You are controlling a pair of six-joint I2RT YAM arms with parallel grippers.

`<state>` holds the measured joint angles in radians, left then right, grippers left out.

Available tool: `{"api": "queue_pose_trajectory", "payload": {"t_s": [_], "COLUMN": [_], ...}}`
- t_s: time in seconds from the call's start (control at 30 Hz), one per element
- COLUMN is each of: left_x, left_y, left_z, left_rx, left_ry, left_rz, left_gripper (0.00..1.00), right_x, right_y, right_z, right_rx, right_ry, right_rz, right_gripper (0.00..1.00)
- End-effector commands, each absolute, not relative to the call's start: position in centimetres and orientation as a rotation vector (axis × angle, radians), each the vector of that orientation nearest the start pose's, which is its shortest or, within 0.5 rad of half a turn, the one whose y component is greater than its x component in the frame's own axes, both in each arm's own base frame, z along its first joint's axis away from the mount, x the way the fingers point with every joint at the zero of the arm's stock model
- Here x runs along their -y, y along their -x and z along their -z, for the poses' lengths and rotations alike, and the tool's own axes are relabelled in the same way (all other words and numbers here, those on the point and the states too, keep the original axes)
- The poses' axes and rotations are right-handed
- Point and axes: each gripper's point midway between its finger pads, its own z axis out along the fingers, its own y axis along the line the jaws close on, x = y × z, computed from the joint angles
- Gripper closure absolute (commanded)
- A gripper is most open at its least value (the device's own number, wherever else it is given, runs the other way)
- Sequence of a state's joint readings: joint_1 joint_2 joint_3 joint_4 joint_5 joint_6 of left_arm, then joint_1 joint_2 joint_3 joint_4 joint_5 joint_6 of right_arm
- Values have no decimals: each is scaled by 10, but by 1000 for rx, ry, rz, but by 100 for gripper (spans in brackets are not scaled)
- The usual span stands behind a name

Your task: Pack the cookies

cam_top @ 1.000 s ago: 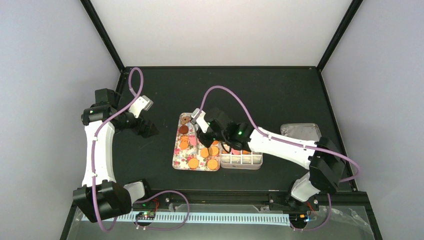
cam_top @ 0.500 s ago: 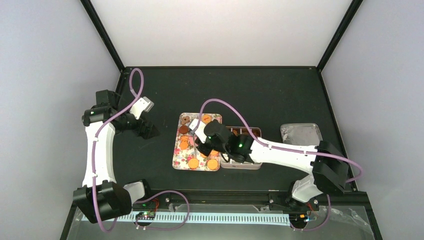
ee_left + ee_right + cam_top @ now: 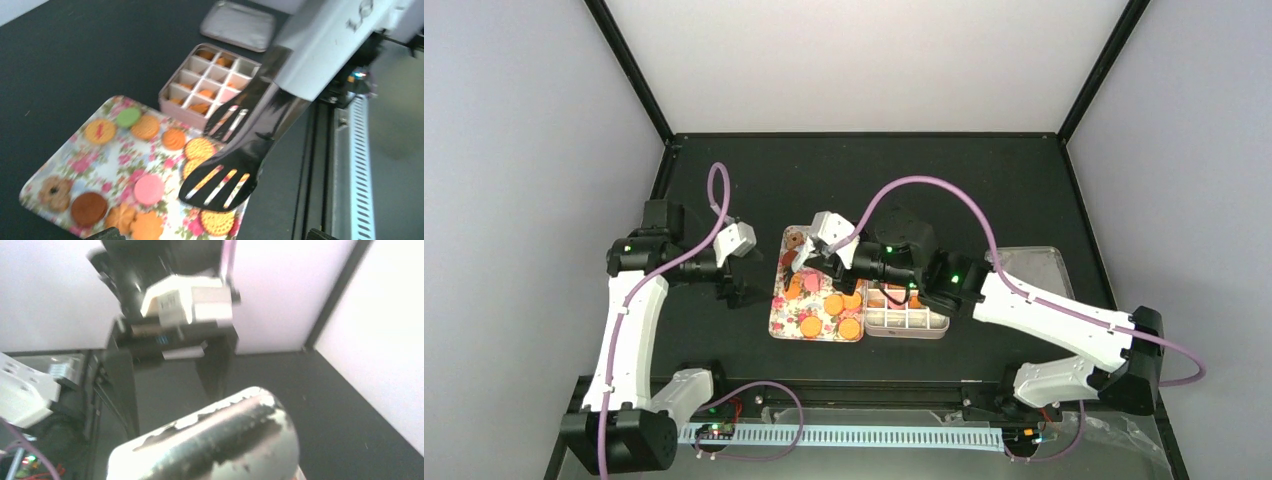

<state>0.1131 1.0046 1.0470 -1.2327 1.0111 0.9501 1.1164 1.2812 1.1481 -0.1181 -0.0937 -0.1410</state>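
Observation:
The cookies (image 3: 149, 189), small orange, pink, brown and green rounds, lie scattered on the flower-patterned tray (image 3: 107, 172); a few more sit in the compartment box (image 3: 210, 80). My right gripper (image 3: 827, 257) is shut on the metal tongs (image 3: 215, 440), whose black slotted tips (image 3: 222, 180) hang over the tray's left half. The tips stand apart and I see no cookie between them. My left gripper (image 3: 740, 275) is open and holds nothing, just left of the tray (image 3: 777, 310). The right fingers themselves are hidden behind the tongs in the right wrist view.
The compartment box (image 3: 908, 320) stands against the tray's right side. Its grey lid (image 3: 1036, 262) lies further right on the black table. A metal rail (image 3: 350, 150) runs along the table's near edge.
The right arm has lifted and swung the tongs from the tray's middle toward its far left part. The left gripper has moved right, closer to the tray, still open.

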Motion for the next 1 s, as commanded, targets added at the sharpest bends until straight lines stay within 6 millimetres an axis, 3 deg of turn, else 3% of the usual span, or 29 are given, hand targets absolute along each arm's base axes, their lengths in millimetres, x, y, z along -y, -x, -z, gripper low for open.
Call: {"api": "queue_pose_trajectory", "payload": {"t_s": [0.0,0.2,0.4,0.67,0.7,0.8,0.83,0.97], "left_x": [151,169,177,184,184,183,182,182], "left_y": [-162,-134,-127,-111,-109,-101,-101,-97], "left_z": [-290,-291,-293,-291,-290,-286,-285,-285], "left_rx": [-1629,-1566,-1552,-1535,-1535,-1549,-1557,-1533], "left_ry": [-1276,-1405,-1433,-1487,-1498,-1529,-1531,-1547], "left_rz": [949,1074,1123,1148,1152,1174,1174,1156], "left_gripper": [3,17,42,59,65,93,97,98], "right_x": [-395,-386,-392,-402,-403,-404,-405,-409], "right_y": [-135,-120,-110,-100,-99,-97,-96,-99], "right_z": [-379,-391,-391,-399,-399,-401,-403,-397], "right_rx": [-1238,-1122,-1078,-1005,-1002,-1004,-1008,-1057], "right_ry": [1363,1477,1543,1567,1571,1567,1561,1523], "right_rz": [-908,-929,-982,-1080,-1086,-1116,-1141,-1184], "right_gripper": [99,99,99,99,99,99,98,86]}}
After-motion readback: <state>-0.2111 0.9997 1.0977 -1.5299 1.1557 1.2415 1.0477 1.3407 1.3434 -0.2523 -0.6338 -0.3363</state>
